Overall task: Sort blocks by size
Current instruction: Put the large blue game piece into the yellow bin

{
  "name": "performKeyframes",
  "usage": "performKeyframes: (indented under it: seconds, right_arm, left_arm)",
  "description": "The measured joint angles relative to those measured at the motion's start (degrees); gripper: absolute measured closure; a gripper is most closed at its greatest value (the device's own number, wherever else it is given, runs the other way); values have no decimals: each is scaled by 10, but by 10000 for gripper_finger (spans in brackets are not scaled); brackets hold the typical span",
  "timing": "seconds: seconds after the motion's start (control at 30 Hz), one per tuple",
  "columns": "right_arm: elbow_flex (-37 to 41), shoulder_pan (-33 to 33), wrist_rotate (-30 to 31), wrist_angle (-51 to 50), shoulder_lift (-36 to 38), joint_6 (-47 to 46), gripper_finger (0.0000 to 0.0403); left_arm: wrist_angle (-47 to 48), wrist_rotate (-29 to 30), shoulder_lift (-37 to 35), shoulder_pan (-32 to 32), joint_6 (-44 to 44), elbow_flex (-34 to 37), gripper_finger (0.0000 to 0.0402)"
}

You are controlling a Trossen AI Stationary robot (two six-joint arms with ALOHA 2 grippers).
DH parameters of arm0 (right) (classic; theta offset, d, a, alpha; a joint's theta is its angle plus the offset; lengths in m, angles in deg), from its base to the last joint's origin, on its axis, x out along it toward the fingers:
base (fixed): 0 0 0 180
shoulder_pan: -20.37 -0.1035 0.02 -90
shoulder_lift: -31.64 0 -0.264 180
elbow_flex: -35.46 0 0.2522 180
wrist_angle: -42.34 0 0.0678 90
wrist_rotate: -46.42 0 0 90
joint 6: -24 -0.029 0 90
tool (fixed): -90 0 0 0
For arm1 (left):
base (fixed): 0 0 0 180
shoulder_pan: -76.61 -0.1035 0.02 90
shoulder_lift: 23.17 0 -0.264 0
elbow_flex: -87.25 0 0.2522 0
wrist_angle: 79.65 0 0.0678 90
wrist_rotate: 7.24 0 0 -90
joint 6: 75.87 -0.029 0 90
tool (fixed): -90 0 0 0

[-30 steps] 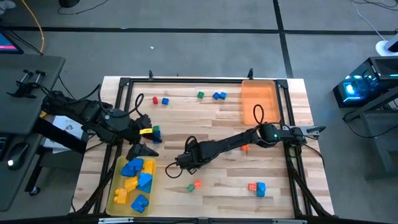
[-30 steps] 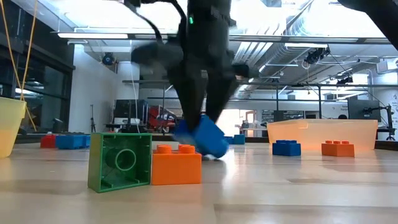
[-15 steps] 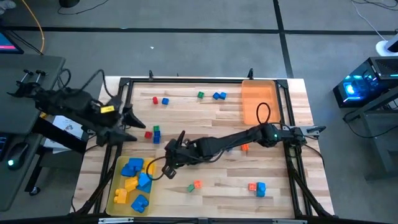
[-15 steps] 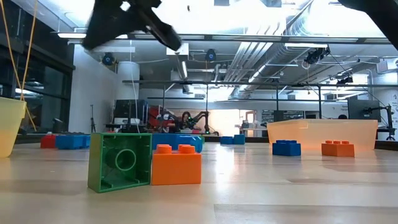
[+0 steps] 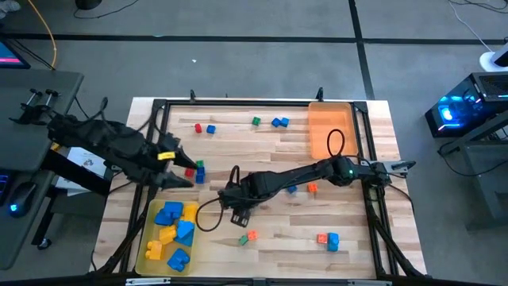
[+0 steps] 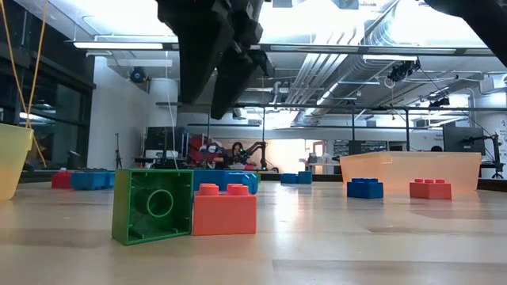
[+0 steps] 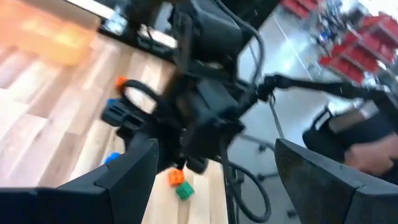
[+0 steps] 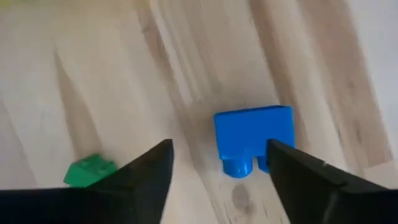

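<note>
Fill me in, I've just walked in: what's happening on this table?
Two dark robot arms are sorting studded plastic toy bricks by size. The right gripper, open, hangs over a blue brick lying on the wooden table, near a small green brick. The left gripper, also open, hovers beside the translucent yellow tray, which holds larger blue and yellow bricks.

desk (image 5: pixel 270 151): pale wood planks, smooth, satin sheen
blocks (image 6: pixel 184 208): glossy moulded plastic
orange tray (image 5: pixel 328 127): translucent plastic
yellow tray (image 5: pixel 146 238): translucent plastic
frame (image 5: pixel 238 102): black matt metal
</note>
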Motion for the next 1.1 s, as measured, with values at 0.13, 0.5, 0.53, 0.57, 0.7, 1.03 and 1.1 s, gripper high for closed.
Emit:
performKeyframes:
  seconds: [0.13, 0.5, 0.53, 0.57, 0.7, 1.03, 1.1]
  right_arm:
    - [0, 19, -13, -3, 0, 6, 103]
    - [0, 62, -43, 18, 0, 4, 89]
    - [2, 61, -43, 14, 0, 23, 89]
    - [8, 59, -43, 13, 0, 39, 89]
    - [51, 50, -48, 7, -5, 85, 89]
    - [119, 31, -41, 91, -4, 112, 89]
    - [130, 30, -35, 93, -4, 111, 89]
  left_arm:
    - [1, -34, 19, 0, -4, 0, 95]
    - [1, -38, -1, 0, -18, 0, 95]
    - [1, -38, -3, 0, -21, 0, 95]
    - [1, -38, -6, 0, -24, 0, 95]
    - [2, -38, -13, 0, -26, 0, 95]
    - [40, -29, -11, 0, -40, 0, 95]
    - [45, -29, -11, 0, -45, 0, 95]
